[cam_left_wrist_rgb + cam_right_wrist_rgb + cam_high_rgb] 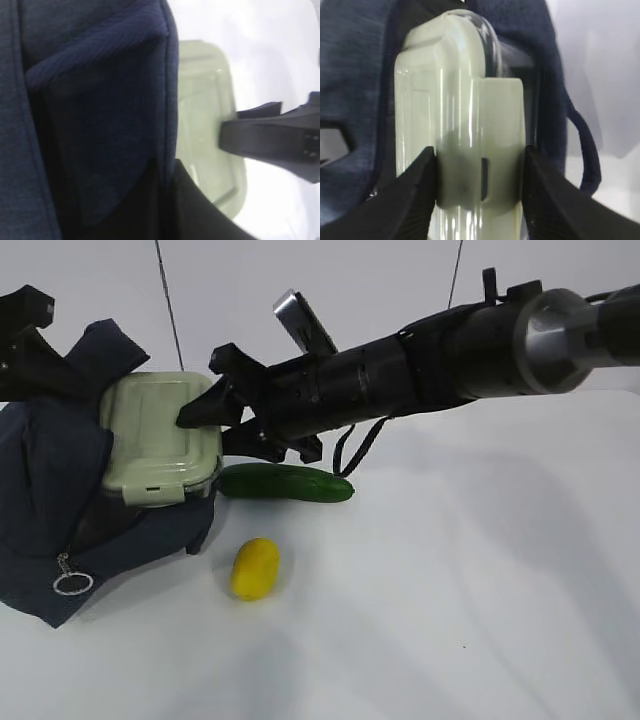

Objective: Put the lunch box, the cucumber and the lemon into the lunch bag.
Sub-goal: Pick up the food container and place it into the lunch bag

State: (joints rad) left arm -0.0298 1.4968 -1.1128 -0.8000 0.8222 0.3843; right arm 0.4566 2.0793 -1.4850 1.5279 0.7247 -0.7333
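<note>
My right gripper (480, 187) is clamped across the lunch box (160, 435), one finger on each side at the clip end, with the box half into the mouth of the lunch bag (50, 490) on the left of the scene. The box is glass under a plastic lid, so I'd judge it heavy, rigid, slick and breakable; gripping the lid edges by the clip looks right, but no twisting and no dropping it in. The bag is soft fabric and its walls sag, so it won't hold its own opening. My left gripper (25, 340) is at the bag's far left edge and looks to be propping the flap; its jaws are pinched shut on the fabric. Nothing else is visible in the bag, interior mostly hidden. The cucumber (287, 483) lies on the table right of the bag, firm, smooth, best taken mid-length. The lemon (255, 568) sits nearer, round, likely to roll.
</note>
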